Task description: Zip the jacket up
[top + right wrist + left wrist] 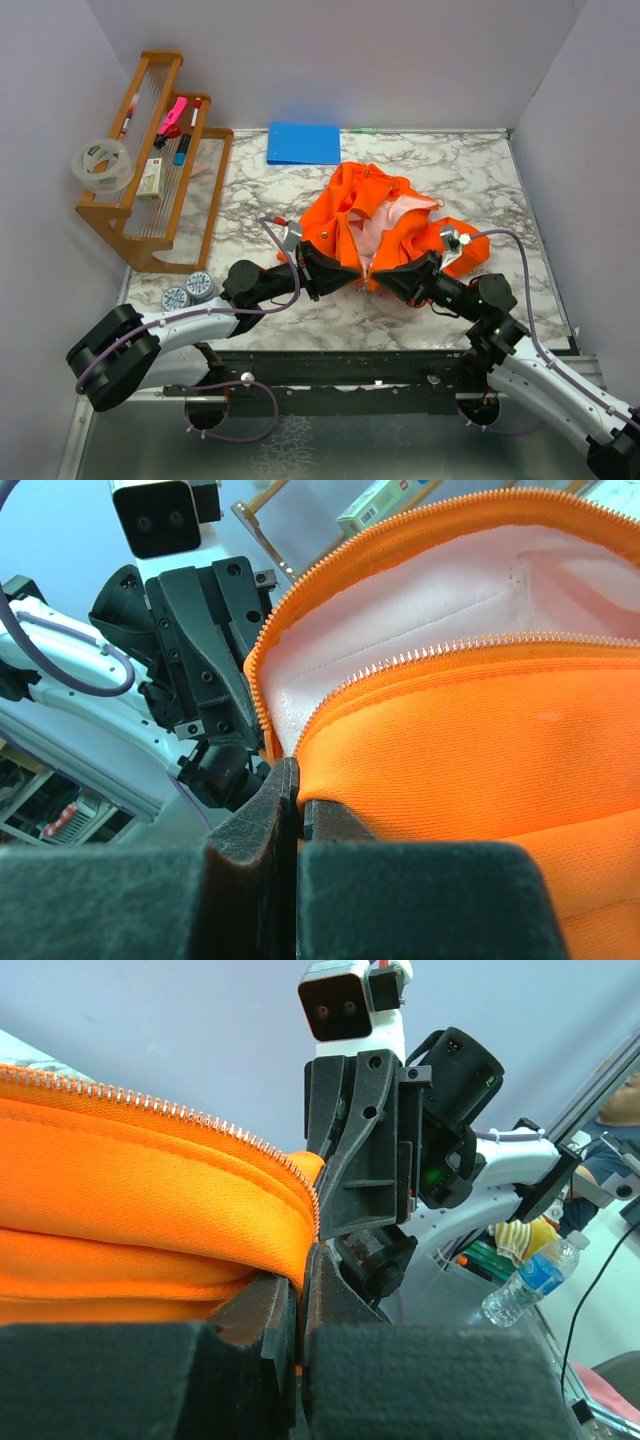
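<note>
The orange jacket (385,215) lies open on the marble table (270,190), pink lining showing. My left gripper (348,272) and right gripper (380,277) meet at the jacket's bottom hem, one on each side of the zipper. In the left wrist view the left gripper (298,1300) is shut on the orange hem (150,1200) beside the zipper teeth (200,1120). In the right wrist view the right gripper (298,800) is shut on the other front edge (450,770), with lining (420,610) above it.
A wooden rack (150,160) with pens and a tape roll (102,165) stands at the left. A flat blue rectangle (303,142) lies at the back. Two small round caps (187,292) sit near the left arm.
</note>
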{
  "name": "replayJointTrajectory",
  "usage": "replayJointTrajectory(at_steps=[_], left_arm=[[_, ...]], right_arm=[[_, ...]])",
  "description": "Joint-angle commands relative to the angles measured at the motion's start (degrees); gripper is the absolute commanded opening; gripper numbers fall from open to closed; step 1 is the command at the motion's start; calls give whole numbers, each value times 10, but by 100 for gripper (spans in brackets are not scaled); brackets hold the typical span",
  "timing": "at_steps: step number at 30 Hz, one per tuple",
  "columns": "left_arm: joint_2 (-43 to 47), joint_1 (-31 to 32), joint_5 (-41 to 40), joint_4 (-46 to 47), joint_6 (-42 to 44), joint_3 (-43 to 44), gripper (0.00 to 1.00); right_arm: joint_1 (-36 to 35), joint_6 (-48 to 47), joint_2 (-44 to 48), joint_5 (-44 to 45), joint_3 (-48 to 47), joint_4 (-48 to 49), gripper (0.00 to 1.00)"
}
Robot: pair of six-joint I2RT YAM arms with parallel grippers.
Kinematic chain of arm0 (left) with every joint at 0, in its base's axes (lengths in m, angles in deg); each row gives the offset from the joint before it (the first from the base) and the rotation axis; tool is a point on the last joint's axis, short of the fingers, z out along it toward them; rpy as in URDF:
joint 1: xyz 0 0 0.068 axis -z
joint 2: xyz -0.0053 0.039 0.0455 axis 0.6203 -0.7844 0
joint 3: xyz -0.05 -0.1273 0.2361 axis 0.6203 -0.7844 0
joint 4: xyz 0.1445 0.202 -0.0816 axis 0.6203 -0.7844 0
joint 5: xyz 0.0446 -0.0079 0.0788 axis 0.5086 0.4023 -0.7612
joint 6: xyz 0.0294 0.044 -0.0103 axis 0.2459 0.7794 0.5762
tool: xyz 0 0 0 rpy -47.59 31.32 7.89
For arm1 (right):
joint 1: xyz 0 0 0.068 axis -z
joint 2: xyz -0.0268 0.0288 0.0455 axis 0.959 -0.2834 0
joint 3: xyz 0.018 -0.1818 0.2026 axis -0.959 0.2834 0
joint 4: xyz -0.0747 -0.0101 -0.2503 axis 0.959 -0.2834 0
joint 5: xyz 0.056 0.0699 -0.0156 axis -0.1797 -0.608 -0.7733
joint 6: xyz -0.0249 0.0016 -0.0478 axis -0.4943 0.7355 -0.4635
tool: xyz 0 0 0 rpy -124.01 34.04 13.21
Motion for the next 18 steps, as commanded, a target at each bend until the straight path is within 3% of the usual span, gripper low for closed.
replayJointTrajectory(at_steps=[1,18], left_arm=[[-4,-1,32,61,-11,0,0],[-29,-1,53,88,-23,3,0]], right_arm=[[1,3,6,-13,4,43,0],[1,-4,7,-8,-3,37,0]])
